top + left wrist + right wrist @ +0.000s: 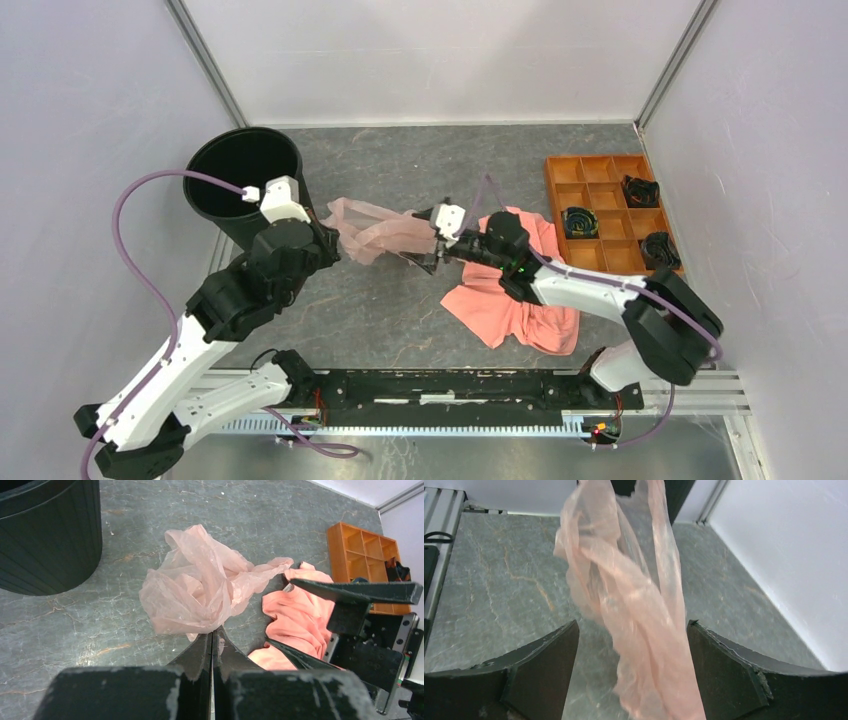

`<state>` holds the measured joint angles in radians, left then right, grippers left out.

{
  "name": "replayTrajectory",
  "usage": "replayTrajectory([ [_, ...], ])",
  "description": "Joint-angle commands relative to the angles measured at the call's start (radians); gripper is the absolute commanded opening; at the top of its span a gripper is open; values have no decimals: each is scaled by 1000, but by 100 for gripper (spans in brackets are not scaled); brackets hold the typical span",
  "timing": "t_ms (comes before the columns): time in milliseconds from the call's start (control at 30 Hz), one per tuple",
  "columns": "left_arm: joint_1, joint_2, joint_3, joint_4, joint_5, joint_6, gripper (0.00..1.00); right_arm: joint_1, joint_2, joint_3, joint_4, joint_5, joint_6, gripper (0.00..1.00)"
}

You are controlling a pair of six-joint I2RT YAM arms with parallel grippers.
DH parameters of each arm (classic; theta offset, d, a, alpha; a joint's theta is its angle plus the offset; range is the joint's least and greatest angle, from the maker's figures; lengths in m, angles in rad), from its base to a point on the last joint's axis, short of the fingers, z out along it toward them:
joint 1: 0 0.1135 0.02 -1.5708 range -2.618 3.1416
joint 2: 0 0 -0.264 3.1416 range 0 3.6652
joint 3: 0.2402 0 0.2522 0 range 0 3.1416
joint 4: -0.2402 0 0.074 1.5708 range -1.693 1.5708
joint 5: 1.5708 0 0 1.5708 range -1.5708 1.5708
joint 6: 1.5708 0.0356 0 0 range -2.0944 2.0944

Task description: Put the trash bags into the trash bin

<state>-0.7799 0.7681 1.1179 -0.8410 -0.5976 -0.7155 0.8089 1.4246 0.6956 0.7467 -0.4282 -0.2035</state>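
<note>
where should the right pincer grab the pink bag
The twisted tail of the bag, from the cloth side: it hangs between the right pincer's open fingers, while the left pincer pinches the bunched end.

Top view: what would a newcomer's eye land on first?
The pink bag, strung mid-table between the arms: the left gripper is shut on one end, while the other end runs between the open fingers of the right gripper. Next, the black bin at far left, close beside the left gripper, and the coral cloth under the right arm.
</note>
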Motion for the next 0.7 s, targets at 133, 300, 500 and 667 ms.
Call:
replayTrajectory([
  [133, 5, 6, 32, 36, 30, 68, 2, 34, 174, 318, -127, -80, -170, 83],
  [300, 5, -7, 33, 36, 32, 70, 2, 60, 240, 349, -147, -74, -200, 79],
  [500, 5, -21, 31, 24, 33, 69, 2, 63, 237, 347, -174, -59, -214, 73],
  [667, 5, -43, 34, 18, 36, 58, 2, 64, 245, 331, -164, -39, -200, 62],
])
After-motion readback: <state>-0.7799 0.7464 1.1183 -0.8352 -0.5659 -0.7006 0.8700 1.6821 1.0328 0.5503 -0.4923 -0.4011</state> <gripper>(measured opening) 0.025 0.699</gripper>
